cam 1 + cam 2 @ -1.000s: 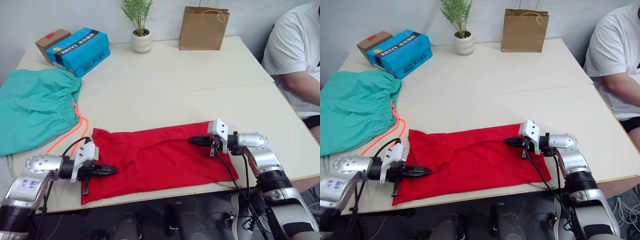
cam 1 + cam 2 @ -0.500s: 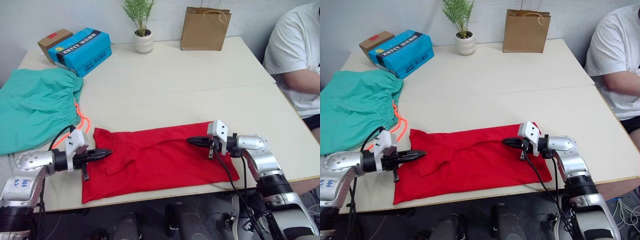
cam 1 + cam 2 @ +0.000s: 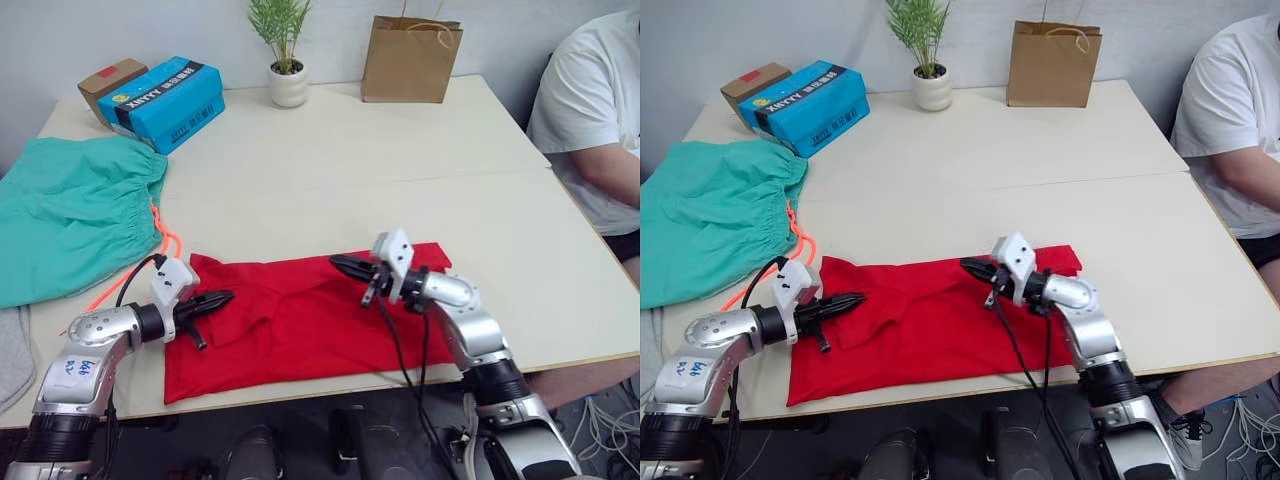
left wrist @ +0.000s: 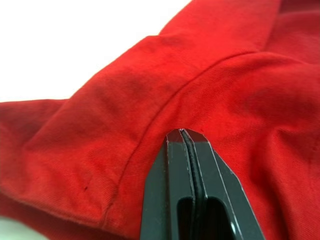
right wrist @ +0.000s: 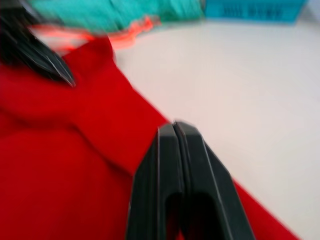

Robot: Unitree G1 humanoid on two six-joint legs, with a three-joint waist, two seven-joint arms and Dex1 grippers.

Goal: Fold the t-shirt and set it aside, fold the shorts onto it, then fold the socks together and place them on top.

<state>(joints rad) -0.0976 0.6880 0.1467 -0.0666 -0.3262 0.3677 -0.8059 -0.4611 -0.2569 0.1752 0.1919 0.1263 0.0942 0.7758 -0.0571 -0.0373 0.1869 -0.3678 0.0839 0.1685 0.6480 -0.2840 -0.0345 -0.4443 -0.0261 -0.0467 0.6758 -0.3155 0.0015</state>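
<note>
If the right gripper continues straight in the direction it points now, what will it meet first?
Probably the left gripper. The right gripper, fingers shut, points along the far edge of the red t-shirt toward the robot's left, where that gripper sits. Its height is unclear, so it might brush the shirt first.

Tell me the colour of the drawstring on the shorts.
Neon orange-pink drawstring, against the teal-green shorts; clearest in the left eye view.

Red t-shirt [image 3: 310, 315], teal shorts [image 3: 70, 210]

Office-like room: pale table [image 3: 400, 160] (plant [image 3: 278, 45], paper bag [image 3: 410, 58]).
</note>
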